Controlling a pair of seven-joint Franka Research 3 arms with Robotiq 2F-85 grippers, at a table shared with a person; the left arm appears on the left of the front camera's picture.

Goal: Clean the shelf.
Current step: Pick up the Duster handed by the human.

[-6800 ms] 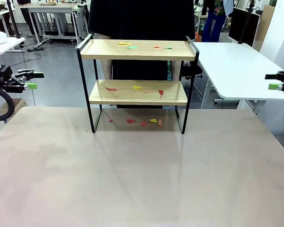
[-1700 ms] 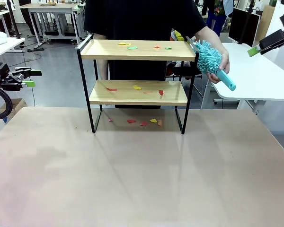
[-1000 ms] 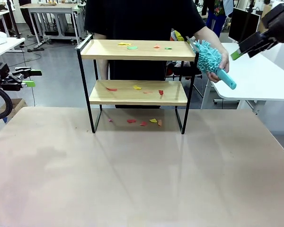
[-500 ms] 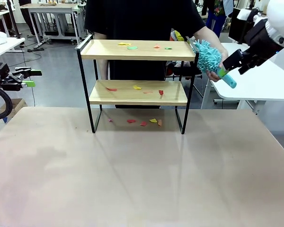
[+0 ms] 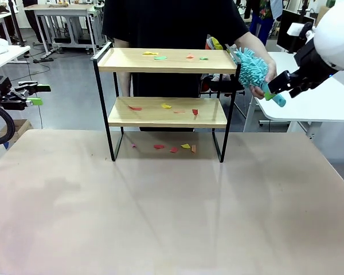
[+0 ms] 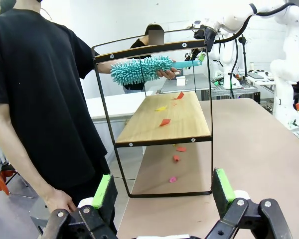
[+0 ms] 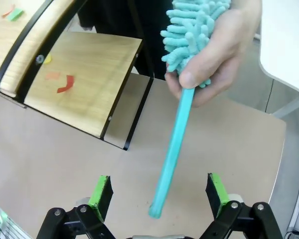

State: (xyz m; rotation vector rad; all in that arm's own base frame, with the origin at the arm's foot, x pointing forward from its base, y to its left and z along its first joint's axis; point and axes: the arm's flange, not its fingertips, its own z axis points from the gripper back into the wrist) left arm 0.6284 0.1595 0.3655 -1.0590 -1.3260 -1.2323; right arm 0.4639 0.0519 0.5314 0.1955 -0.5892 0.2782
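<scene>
The shelf point(image 5: 126, 60) stands at the table's far middle, its two wooden boards strewn with coloured paper scraps point(image 5: 166, 105); more scraps lie on the table beneath it. A person's hand point(image 5: 262, 74) holds a teal fluffy duster point(image 5: 252, 64) beside the shelf's right end. My right gripper point(image 5: 273, 96) is open, and the tip of the duster's handle point(image 7: 173, 149) sits between its fingers point(image 7: 100, 191). The right wrist view also shows the shelf point(image 7: 99, 64). My left gripper point(image 5: 41, 96) hangs open off the table's left side and faces the shelf point(image 6: 149, 132) end-on, with nothing between its pads point(image 6: 222, 184).
The person in a black shirt point(image 5: 172, 23) stands right behind the shelf. A white side table point(image 5: 298, 86) lies under my right arm. The wide front part of the tabletop point(image 5: 172, 212) is bare.
My right arm has moved left and slightly up to the duster's handle. The person brought the duster in and holds it still. The left arm has not moved.
</scene>
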